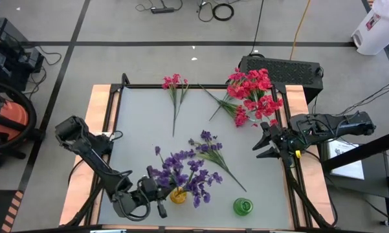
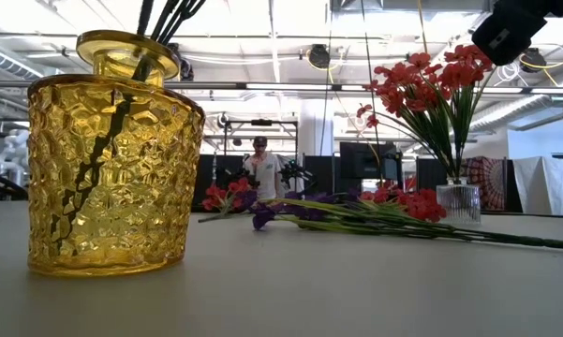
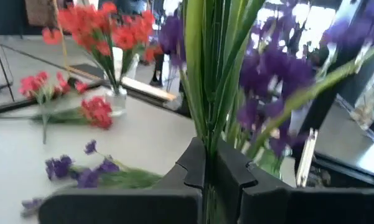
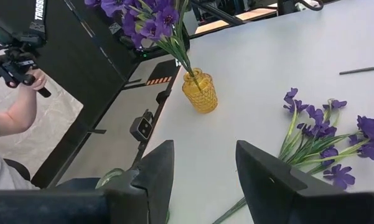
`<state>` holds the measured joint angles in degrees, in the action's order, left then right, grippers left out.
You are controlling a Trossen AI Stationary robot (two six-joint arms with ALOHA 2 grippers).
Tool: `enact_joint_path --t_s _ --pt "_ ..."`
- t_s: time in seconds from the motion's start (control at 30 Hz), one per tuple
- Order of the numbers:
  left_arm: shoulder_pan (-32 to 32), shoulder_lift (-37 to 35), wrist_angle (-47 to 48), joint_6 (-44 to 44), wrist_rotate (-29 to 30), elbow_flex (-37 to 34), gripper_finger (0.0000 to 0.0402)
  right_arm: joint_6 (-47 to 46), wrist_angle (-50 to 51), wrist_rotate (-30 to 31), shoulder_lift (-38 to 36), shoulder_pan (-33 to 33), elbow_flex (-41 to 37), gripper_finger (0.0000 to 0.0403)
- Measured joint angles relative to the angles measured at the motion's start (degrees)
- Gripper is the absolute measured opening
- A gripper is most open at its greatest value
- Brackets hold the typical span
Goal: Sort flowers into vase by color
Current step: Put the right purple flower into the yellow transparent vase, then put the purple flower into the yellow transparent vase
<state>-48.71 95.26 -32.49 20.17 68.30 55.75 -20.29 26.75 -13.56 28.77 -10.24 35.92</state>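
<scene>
A yellow glass vase (image 1: 178,195) stands near the table's front edge with purple flowers (image 1: 181,171) in it. My left gripper (image 3: 206,165) is beside the vase on its left, shut on their green stems. One purple sprig (image 1: 210,147) lies mid-table and a pink sprig (image 1: 175,84) lies at the far side. A clear vase (image 2: 459,201) at the far right holds red flowers (image 1: 252,87), and a red sprig (image 1: 239,116) lies next to it. My right gripper (image 4: 202,165) stands open at the right edge, touching nothing. My left gripper pinches the bunch of green stems (image 3: 208,124) of the purple flowers between its two fingers, below the blossoms. The fingers come in level from the table's left and lie across the upright stems. The stems' lower ends stand in the yellow vase (image 4: 200,92).
A small green vase (image 1: 243,206) stands at the front right. A black box (image 1: 281,68) sits behind the table's far right corner. A person's arm (image 4: 15,112) shows beyond the table in the right wrist view. Bare tabletop lies at the left and centre.
</scene>
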Motion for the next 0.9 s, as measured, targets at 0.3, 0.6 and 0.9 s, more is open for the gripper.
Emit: enact_joint_path --t_s 0.3,0.6,0.9 --pt "0.4 0.7 0.0 1.3 -7.4 0.0 0.0015 0.0 0.0 0.0 0.0 0.0 0.0 0.0164" --pt "0.4 0.7 0.0 2.0 -7.3 0.0 0.0062 0.0 0.0 0.0 0.0 0.0 0.0 0.0164" --pt "0.4 0.7 0.3 1.9 -5.5 0.0 0.0158 0.0 0.1 0.0 0.0 0.0 0.0 0.0164"
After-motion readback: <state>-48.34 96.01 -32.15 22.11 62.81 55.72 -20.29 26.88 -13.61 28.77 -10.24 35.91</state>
